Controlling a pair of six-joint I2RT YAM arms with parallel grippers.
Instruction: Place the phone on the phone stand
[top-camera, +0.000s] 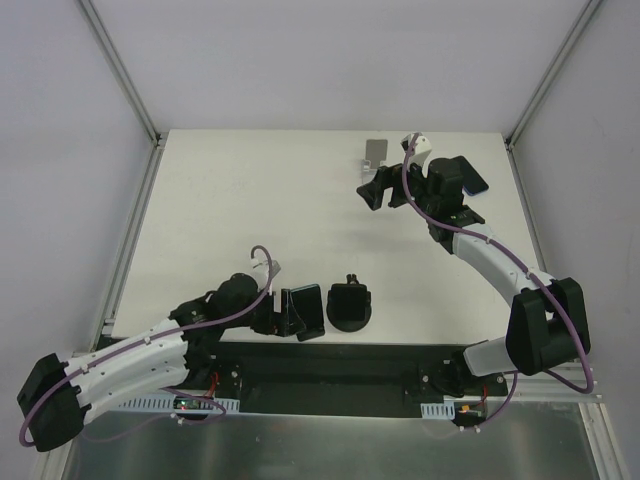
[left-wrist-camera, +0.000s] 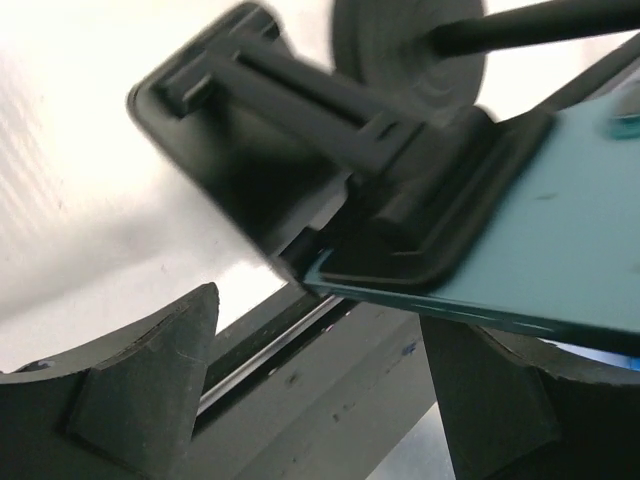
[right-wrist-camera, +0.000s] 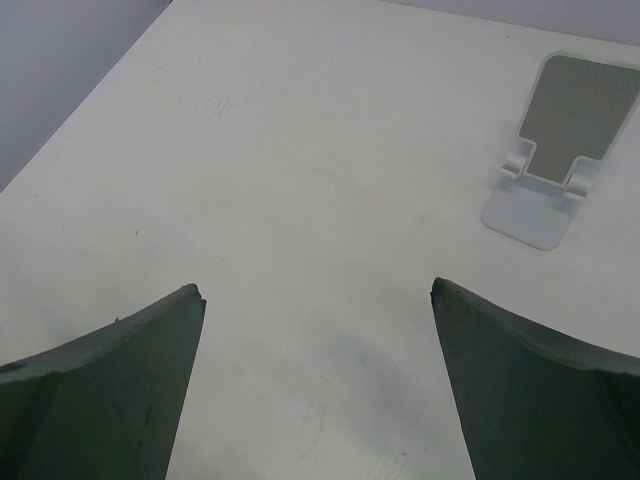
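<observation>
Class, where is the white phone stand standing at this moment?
In the top view the white phone stand sits near the far edge of the table, right of centre, just beyond the right gripper.

The surface (top-camera: 250, 200) is white, faintly scuffed. The phone (left-wrist-camera: 570, 240) is glossy teal with a darker edge. One phone stand (top-camera: 350, 305) is plain black. The white phone stand (right-wrist-camera: 560, 160) has a grey back pad with a fine dotted pattern. The left hand (left-wrist-camera: 320, 330) and right hand (right-wrist-camera: 318, 290) are dark grey.
</observation>
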